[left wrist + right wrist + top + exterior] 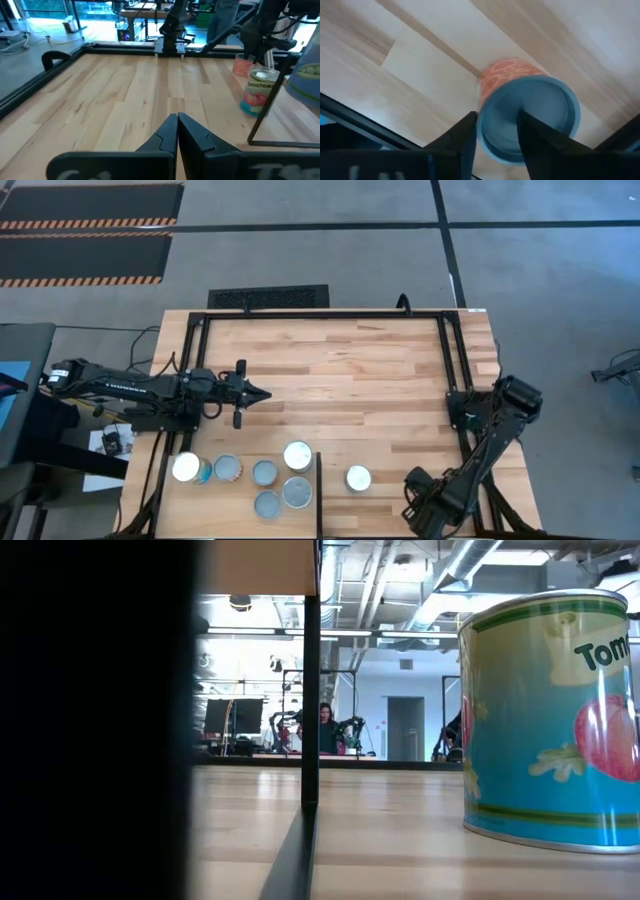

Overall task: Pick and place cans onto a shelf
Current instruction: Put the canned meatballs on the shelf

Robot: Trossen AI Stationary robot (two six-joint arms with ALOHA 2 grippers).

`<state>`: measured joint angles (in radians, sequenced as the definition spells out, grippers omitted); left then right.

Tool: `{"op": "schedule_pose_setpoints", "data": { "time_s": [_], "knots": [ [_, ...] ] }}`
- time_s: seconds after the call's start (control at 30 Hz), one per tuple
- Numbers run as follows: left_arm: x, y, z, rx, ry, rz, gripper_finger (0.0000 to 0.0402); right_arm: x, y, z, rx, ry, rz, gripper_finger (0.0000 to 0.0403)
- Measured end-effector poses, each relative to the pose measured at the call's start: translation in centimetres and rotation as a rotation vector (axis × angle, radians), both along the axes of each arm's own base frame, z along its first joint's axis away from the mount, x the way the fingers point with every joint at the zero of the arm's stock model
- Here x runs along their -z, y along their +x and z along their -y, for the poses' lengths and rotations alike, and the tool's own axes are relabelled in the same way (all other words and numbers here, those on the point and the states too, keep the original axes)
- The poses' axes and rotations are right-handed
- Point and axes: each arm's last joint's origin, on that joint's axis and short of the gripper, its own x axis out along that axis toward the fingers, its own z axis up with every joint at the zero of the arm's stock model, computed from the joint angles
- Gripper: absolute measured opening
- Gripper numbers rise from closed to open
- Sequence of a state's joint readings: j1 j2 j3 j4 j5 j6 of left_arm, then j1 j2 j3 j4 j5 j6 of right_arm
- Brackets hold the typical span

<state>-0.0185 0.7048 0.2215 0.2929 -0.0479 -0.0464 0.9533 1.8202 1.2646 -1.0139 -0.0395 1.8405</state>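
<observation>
The left arm reaches straight out from the worktop's left edge, level and low over the planks, with its wrist pointing toward the middle of the worktop [380, 370]. The left hand [255, 393] is closed: in its wrist view the two dark fingers [165, 137] meet at their tips with nothing between them. It holds nothing and is well apart from every can.

The right arm is folded back on itself at the near right corner, elbow raised and forearm sloping down toward the near edge. The right hand [425, 510] points steeply downward. In its wrist view the fingers [465, 135] stand apart, so the hand [497, 120] is open. The orange-patterned can [530, 115] stands upright on the worktop right below them. Whether the fingers touch its rim cannot be told.

The tomato can [358, 478] stands alone on the worktop, just to the right of the shelf's dark edge [318, 500] and left of the right hand. It fills the right of the low view [550, 720].

Six more cans sit left of that dark edge: two with white tops [186, 468], two grey-topped between them, and two nearer the front [297, 492] [267, 504].
</observation>
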Motion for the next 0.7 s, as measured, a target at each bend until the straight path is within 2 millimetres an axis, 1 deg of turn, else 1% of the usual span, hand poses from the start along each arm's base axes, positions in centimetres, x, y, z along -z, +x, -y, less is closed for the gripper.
{"op": "schedule_pose_setpoints", "data": {
  "time_s": [0.1,0.17,0.27,0.3,0.37,0.43,0.5,0.63,0.7],
  "knots": [
    [0.1,-0.2,0.0,0.0,0.0,-0.015,0.0002,0.3,0.8,0.2,-0.049,0.01,-0.001,0.0123],
    [0.0,-0.2,0.0,-0.002,0.0,-0.014,0.0002,0.3,1.5,0.6,-0.088,0.018,0.011,0.0087],
    [0.1,-0.3,-0.1,-0.017,0.003,-0.023,0.0002,-0.2,2.8,2.0,-0.151,-0.013,0.065,0.0025],
    [0.1,-0.3,-0.1,-0.023,0.004,-0.027,0.0002,-0.4,3.3,2.7,-0.173,-0.027,0.086,0.0014],
    [0.2,-0.4,-0.3,-0.05,0.008,-0.043,0.0002,-1.1,4.5,4.2,-0.209,-0.049,0.125,0.0014],
    [0.2,-0.5,-0.6,-0.083,0.01,-0.038,0.0002,-2.1,5.8,6.2,-0.242,-0.056,0.154,0.0021],
    [0.2,-0.5,-1.0,-0.114,0.012,-0.046,0.0002,-3.1,7.1,8.6,-0.288,-0.082,0.187,0.0021],
    [0.2,-0.5,-1.7,-0.167,0.011,-0.044,0.0002,-4.7,9.9,14.7,-0.359,-0.171,0.255,0.0009],
    [0.3,-0.6,-2.1,-0.19,0.01,-0.05,0.0002,-5.1,11.3,17.7,-0.421,-0.195,0.283,0.0007]
  ]
}}
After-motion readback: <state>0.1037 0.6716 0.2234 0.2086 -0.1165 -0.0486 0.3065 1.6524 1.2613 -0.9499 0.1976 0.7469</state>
